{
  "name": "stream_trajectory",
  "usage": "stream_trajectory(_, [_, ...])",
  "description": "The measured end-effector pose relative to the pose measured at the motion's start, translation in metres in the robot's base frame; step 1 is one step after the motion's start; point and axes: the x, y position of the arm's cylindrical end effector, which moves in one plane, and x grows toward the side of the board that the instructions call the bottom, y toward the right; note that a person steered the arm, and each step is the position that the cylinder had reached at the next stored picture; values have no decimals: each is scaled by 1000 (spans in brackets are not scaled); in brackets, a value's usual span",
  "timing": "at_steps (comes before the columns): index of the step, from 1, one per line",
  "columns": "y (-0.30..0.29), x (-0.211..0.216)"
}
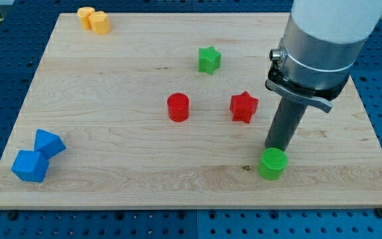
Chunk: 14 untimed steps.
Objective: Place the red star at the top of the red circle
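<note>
Nearest the view's bottom sit two blue blocks [37, 155] at the board's [125, 186] left corner, touching each other, their shapes angular but hard to name. At the right, also near, stands one green circle [272, 163], and my tip [278, 149] comes down just behind it, touching or almost touching its far edge; the very end is partly hidden by that block, so contact cannot be told for sure. There is no gripper here, only the dark rod under the arm's [323, 40] grey and white body, so nothing is clasped or let go. Farther back, about mid-board, lie the two red pieces: one red circle [178, 107] and one red star [244, 106], side by side in a row, the star to the right of the circle and well apart from it, with bare wood between. The star is left of the rod and a little farther off than my tip, not touching it. Beyond them stands one green star [209, 60], alone, between the two reds in left-right terms. Farthest, at the left far corner, are two yellow blocks [94, 20] pressed together, shapes unclear. That makes eight blocks: two blue, two green, two red, two yellow.
</note>
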Motion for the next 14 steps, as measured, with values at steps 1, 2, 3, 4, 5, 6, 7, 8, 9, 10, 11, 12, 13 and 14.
stream_trajectory(1, [0,0])
stream_trajectory(2, [-1,11])
stream_trajectory(3, [-1,3])
stream_trajectory(4, [-1,-14])
stream_trajectory(5, [1,-36])
stream_trajectory(6, [4,-52])
stream_trajectory(7, [-25,-62])
stream_trajectory(8, [-39,-67])
stream_trajectory(9, [-39,-73])
stream_trajectory(10, [-48,-74])
stream_trajectory(11, [-59,-74])
stream_trajectory(12, [-67,-74])
stream_trajectory(13, [-60,-75])
stream_trajectory(14, [-56,-77])
